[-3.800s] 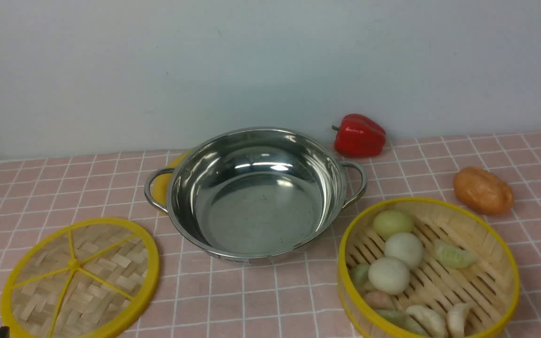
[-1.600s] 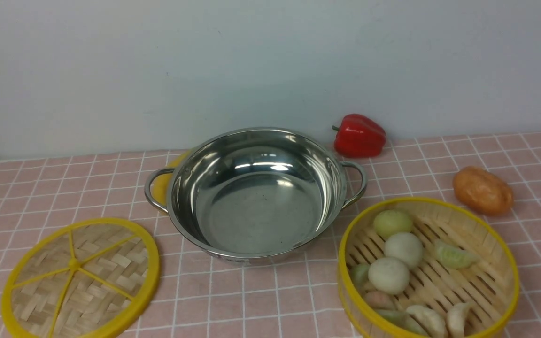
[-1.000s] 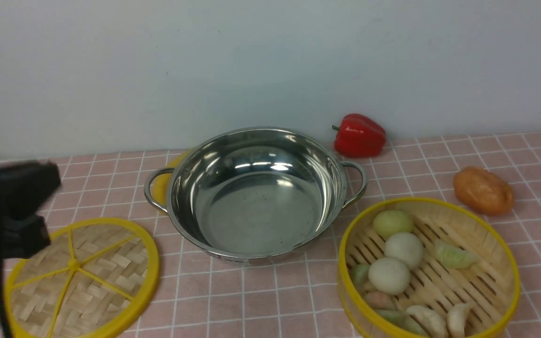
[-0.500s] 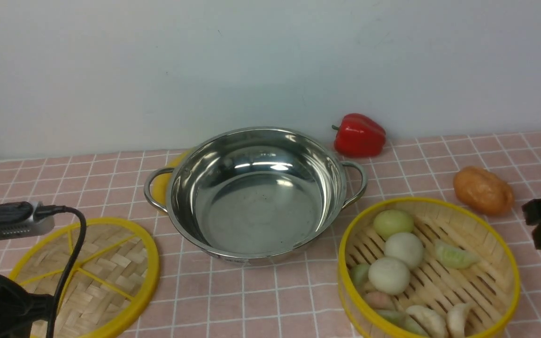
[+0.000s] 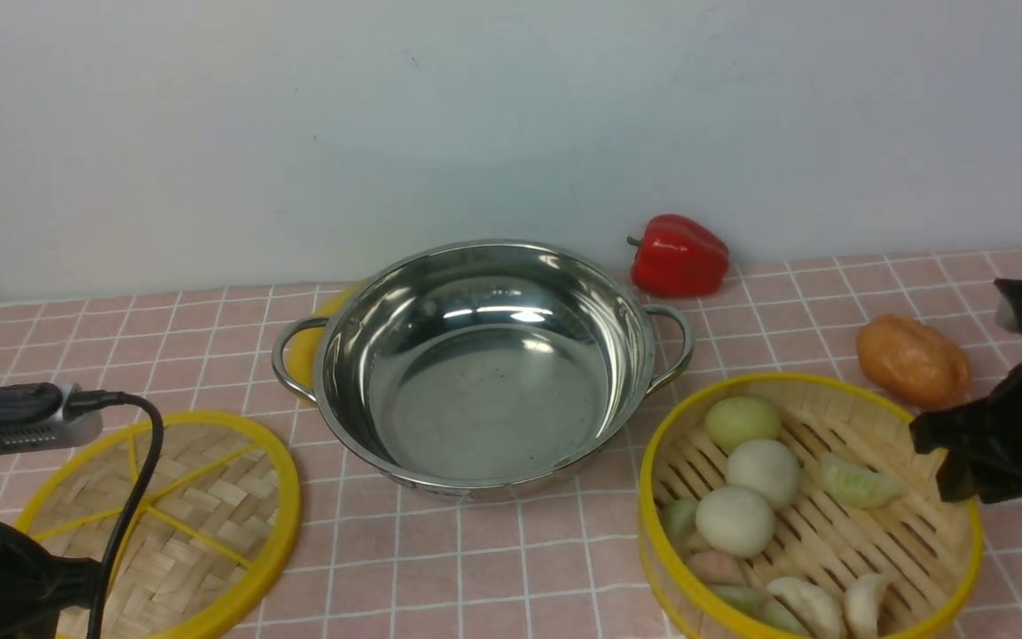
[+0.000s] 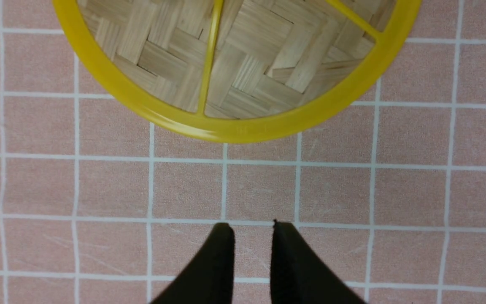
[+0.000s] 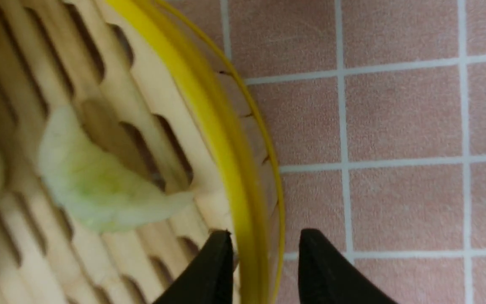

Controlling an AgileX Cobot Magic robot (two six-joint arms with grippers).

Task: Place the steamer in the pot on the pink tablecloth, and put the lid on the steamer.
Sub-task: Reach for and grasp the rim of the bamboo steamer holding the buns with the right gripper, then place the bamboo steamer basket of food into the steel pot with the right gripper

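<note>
The steamer (image 5: 647,497), loaded with dumplings (image 5: 857,485), sits at the near right corner of the surface on the pink tablecloth (image 5: 511,568), just beside the empty pot (image 5: 484,417). The right hand (image 7: 264,238) is spread astride the steamer's right wall, one finger inside and one outside, with nothing pinched yet. The wall should be seated deep between the fingers before closing. The lift is best kept level so the dumplings are not spilled. The left hand (image 6: 252,230), narrowly parted and empty, hovers over cloth beside the lid (image 5: 192,524).
</note>
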